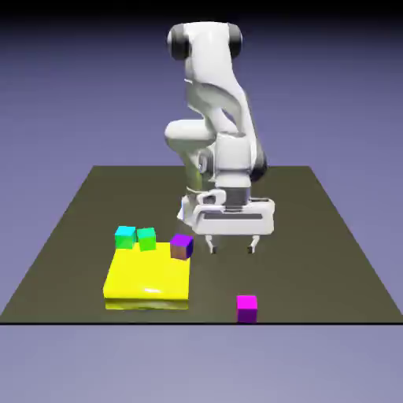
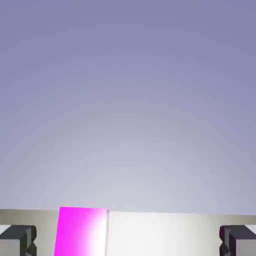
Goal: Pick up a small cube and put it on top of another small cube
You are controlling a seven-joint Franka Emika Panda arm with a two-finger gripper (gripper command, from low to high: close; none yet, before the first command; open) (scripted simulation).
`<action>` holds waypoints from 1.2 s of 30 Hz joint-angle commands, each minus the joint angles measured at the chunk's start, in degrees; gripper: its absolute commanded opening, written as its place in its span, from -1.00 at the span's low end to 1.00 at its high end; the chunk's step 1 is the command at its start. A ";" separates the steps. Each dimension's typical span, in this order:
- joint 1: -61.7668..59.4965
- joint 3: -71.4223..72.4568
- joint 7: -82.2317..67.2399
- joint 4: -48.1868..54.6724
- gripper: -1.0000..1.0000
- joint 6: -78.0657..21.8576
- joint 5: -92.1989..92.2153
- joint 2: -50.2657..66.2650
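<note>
With its two fingers spread and nothing between them, the white two-finger gripper (image 1: 232, 247) hangs over the dark table (image 1: 315, 260). Item: one small plain magenta cube (image 1: 247, 308), at the table's near edge. Item: one flat yellow block (image 1: 148, 275), well apart, toward the exterior view's left.

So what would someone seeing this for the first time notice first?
Probably the big bright yellow block, lying on the dark table toward the exterior view's left. Next, likely the magenta cube alone at the near edge, and the white arm rising behind, its gripper open.
</note>
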 commanded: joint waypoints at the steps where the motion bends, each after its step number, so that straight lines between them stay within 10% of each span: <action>1: -0.15 0.53 1.25 1.01 0.00 -0.48 -0.78 2.08; 14: 6.37 -4.76 10.62 10.60 0.00 4.40 -7.78 24.23; 15: 6.37 -4.76 10.62 10.60 -1.00 4.40 -7.78 24.23; 36: -16.45 11.20 32.58 -8.73 -1.00 -16.08 10.32 -13.74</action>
